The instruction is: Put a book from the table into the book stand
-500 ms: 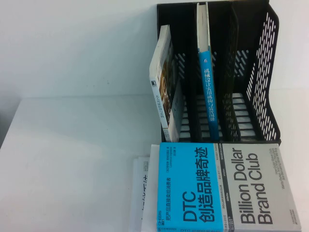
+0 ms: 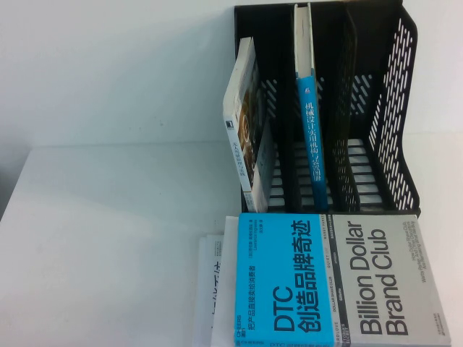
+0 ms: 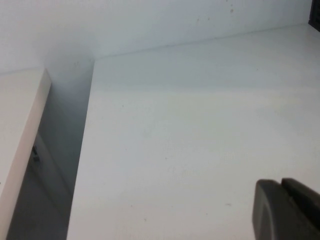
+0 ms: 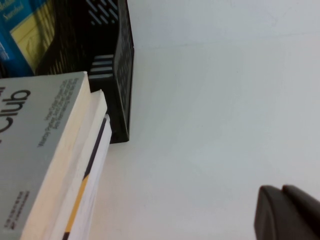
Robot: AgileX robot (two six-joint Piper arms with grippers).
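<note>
Beside the right gripper (image 4: 287, 212), across bare white table (image 4: 210, 125), the cyan-and-grey book (image 4: 35, 150) lies flat atop another book, just before the black book stand (image 4: 117, 65). The left gripper (image 3: 287, 210) hovers over empty tabletop. Both grippers are shut.

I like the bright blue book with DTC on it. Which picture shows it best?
The high view: the DTC book lies flat with its whole cover readable. The right wrist view catches only its grey corner and page edges. The left wrist view misses it.
</note>
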